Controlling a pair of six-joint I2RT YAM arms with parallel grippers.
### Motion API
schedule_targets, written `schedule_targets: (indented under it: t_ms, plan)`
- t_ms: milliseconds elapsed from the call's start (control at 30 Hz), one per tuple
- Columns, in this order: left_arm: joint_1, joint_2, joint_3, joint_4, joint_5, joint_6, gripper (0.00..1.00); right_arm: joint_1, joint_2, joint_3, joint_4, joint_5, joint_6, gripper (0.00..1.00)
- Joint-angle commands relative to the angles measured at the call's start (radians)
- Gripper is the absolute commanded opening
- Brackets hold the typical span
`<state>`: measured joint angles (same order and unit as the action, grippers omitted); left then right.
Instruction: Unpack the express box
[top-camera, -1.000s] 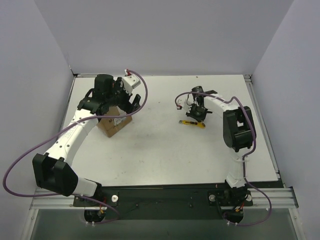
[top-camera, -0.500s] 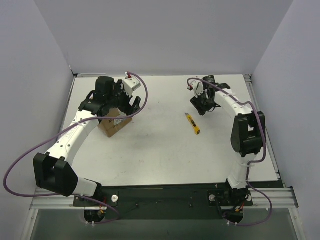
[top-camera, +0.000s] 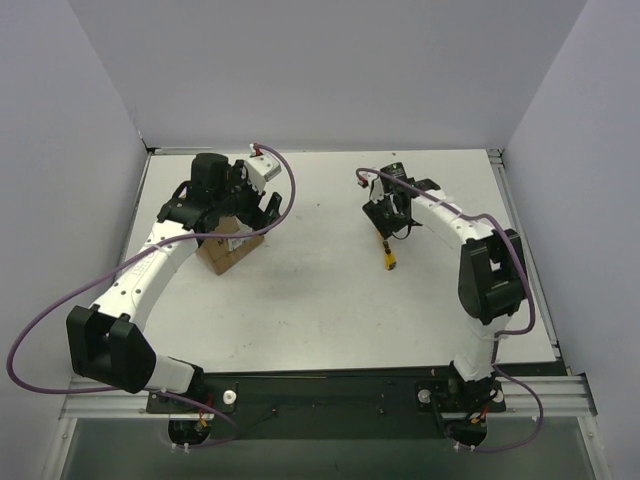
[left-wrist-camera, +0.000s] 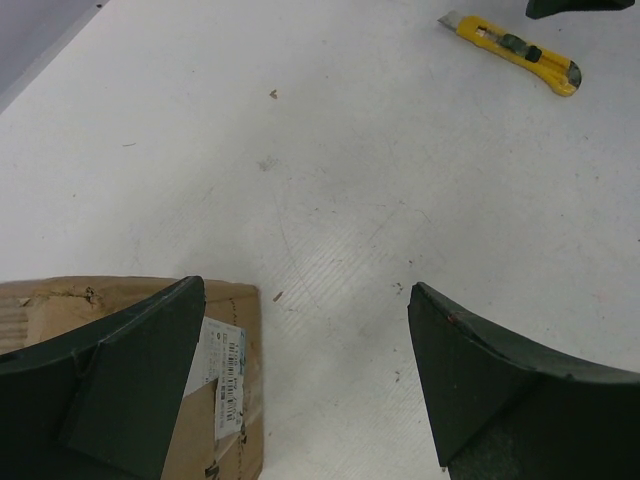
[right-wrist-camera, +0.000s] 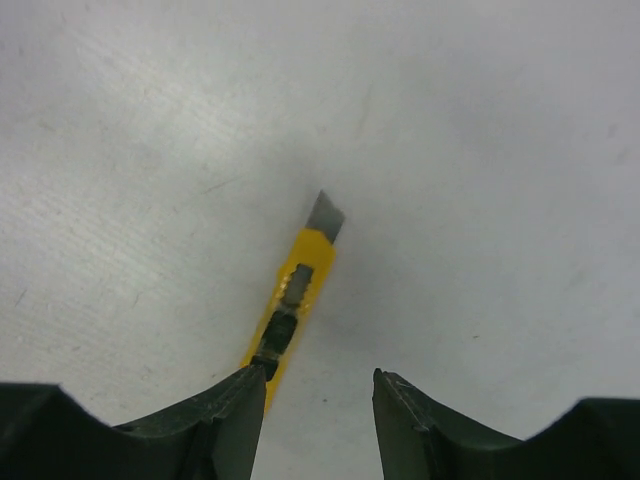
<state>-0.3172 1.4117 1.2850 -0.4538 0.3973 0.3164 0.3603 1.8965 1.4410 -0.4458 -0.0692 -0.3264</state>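
Observation:
The express box (top-camera: 228, 252), a small brown carton with a white label, sits at the table's left. My left gripper (top-camera: 247, 213) hovers over its far right edge, jaws wide open and empty. In the left wrist view (left-wrist-camera: 305, 290) the box (left-wrist-camera: 245, 420) and its label (left-wrist-camera: 222, 368) lie under the left finger (left-wrist-camera: 130, 380). My right gripper (top-camera: 386, 216) is open, just above the table. In the right wrist view (right-wrist-camera: 320, 395) its left finger (right-wrist-camera: 215, 420) covers the rear end of the utility knife (right-wrist-camera: 297, 290), blade out.
The yellow-and-black utility knife (top-camera: 388, 256) lies right of centre, pointing towards the far edge; it also shows in the left wrist view (left-wrist-camera: 512, 47). White walls close in the table on three sides. Purple cables loop off both arms.
The right gripper let go of the knife, lifted slightly away to the right, then came back over its far end. The knife turned from crosswise to nearly lengthwise. The left arm barely moved.

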Motion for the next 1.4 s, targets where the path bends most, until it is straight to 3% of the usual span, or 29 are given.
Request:
schedule_targets:
  t_ms: [0,100,300,367,467,500,633,900,1367]
  plan:
    - [0.004,-0.008,0.028,0.029,0.009,-0.019,0.92,0.089,-0.241,-0.066,0.378,0.227,-0.075,0.47]
    - [0.004,-0.01,0.017,0.04,0.003,-0.036,0.92,0.126,-0.26,-0.129,0.609,0.393,-0.226,0.39]
    - [0.004,-0.013,0.013,0.04,0.008,-0.045,0.92,0.193,-0.286,-0.022,0.63,0.431,-0.304,0.34]
    - [0.004,-0.01,0.011,0.046,0.006,-0.046,0.92,0.198,-0.293,0.039,0.496,0.363,-0.216,0.31]
    - [0.004,0.001,0.011,0.056,0.014,-0.053,0.92,0.155,-0.263,0.084,0.248,0.274,0.102,0.31]
    - [0.004,0.003,0.013,0.06,0.014,-0.062,0.92,0.137,-0.234,0.064,0.204,0.24,0.222,0.34]
    - [0.004,-0.003,0.022,0.049,0.012,-0.068,0.93,0.059,-0.218,-0.08,0.151,0.086,0.349,0.46]
    - [0.004,-0.02,0.0,0.02,0.0,-0.043,0.92,0.031,-0.183,-0.238,0.165,-0.004,0.377,0.45]
    - [0.004,-0.034,-0.013,-0.005,-0.02,-0.054,0.92,0.034,-0.053,-0.205,0.202,-0.006,0.345,0.41]
